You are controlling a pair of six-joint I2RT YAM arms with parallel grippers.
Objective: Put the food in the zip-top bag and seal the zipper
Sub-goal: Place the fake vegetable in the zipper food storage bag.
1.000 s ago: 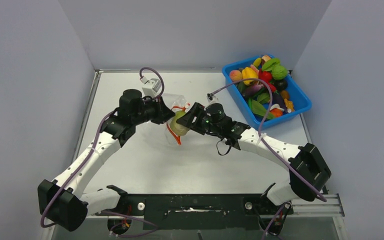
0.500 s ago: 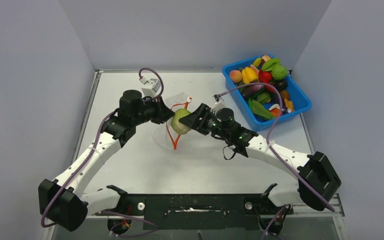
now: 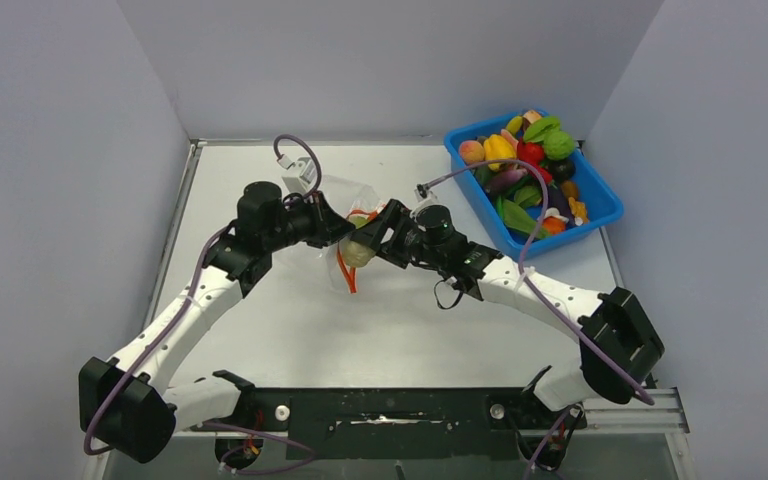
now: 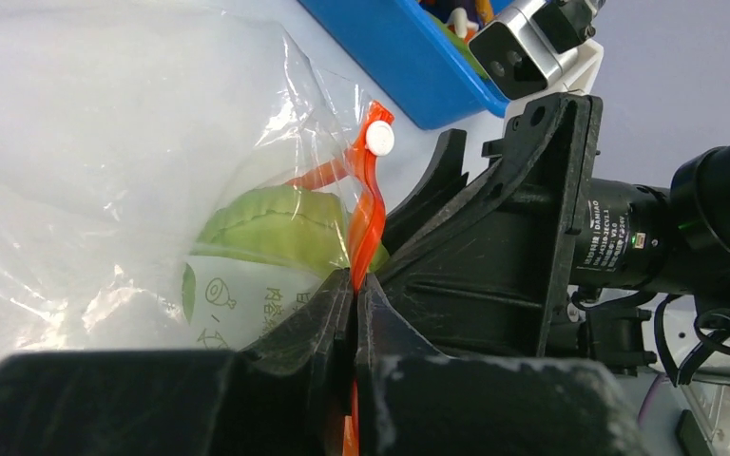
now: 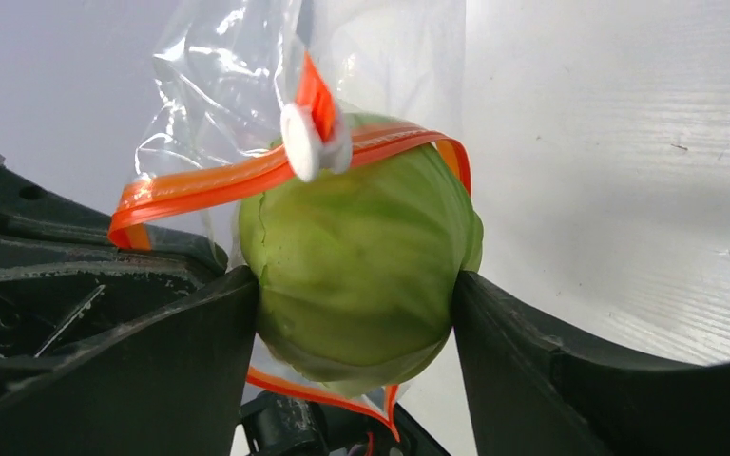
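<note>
Your right tool (image 5: 352, 285) is gripping the green round food (image 5: 361, 256) between both fingers, closed only as far as the ball's width allows. The food is showing pale green and ribbed like a cabbage. It is sitting in the mouth of the zip-top bag (image 4: 105, 142) — the orange-red zipper (image 5: 209, 180) is looping around its upper half, with a white slider (image 5: 309, 141) lying against the top. From your left wrist, part of the green is showing through the clear, crinkled plastic.

Your left tool (image 4: 354, 290) is pinching the zipper strip, its fingers pressed nearly flat together on it, just beside the right tool's fingers. Bag and food are hanging between the two tools over the pale grey surface (image 3: 290, 320) — whether the bag's lower end is touching it, you cannot tell. Well behind the right tool, a blue tub (image 3: 570, 235) is holding a heap of toy produce (image 3: 525, 165). Plain lavender-grey walls (image 3: 380, 60) are enclosing the surface on three sides.
</note>
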